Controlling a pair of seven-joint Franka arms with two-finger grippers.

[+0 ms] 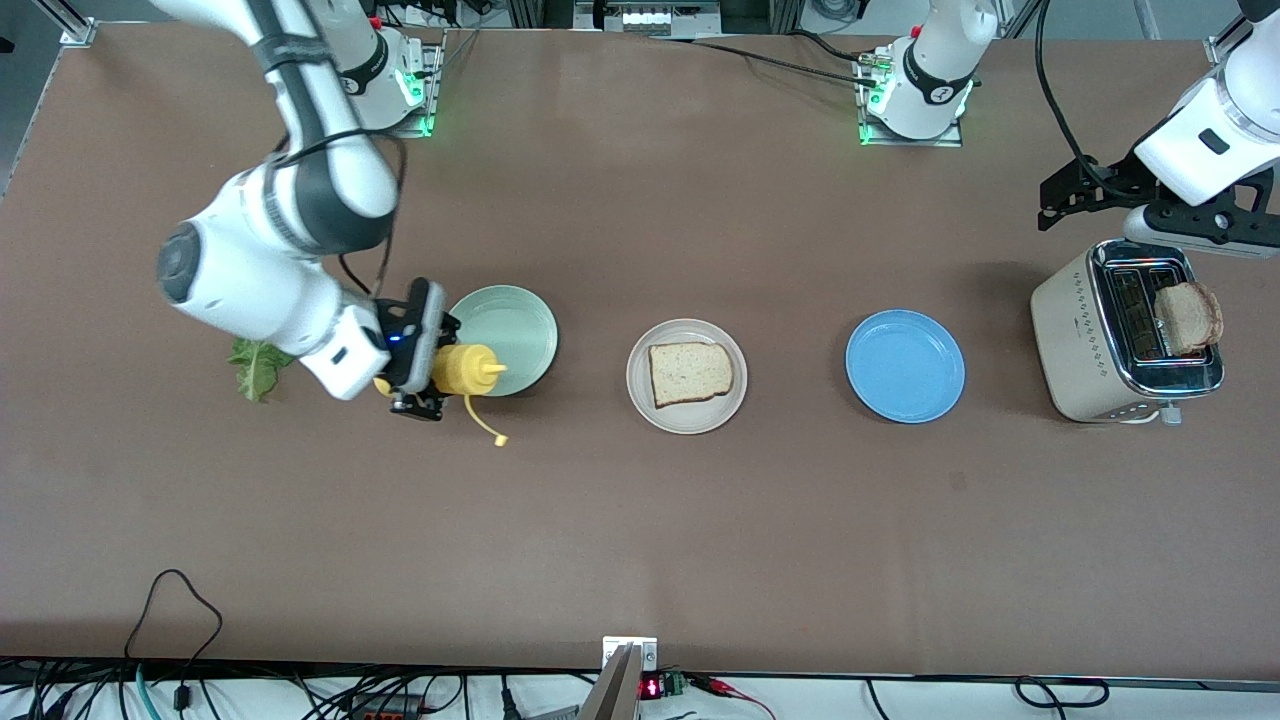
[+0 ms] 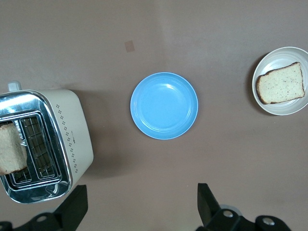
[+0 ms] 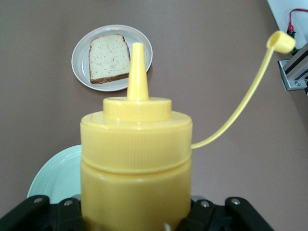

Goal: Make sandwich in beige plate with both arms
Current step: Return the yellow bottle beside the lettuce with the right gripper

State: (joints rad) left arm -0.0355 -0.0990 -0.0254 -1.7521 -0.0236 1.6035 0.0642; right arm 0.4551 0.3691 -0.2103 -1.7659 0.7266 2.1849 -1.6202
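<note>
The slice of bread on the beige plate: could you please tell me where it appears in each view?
Front view: slice of bread on the beige plate, mid-table.
Left wrist view: same slice, at the picture's edge.
Right wrist view: same slice, above the mustard bottle.
Shared landmark: the beige plate.

On my feed: a plain brown worktop (image 1: 640, 520). A beige plate (image 1: 687, 415) carries light-brown, speckled bread (image 1: 690, 373) with darker crust. A mint green plate (image 1: 515, 320), a blue plate (image 1: 905, 366), a yellow squeeze bottle (image 1: 465, 369) in the black right pincer (image 1: 418, 385), green lettuce (image 1: 258, 368), and a cream toaster (image 1: 1075, 335), chrome-topped with dotted diamonds.
</note>
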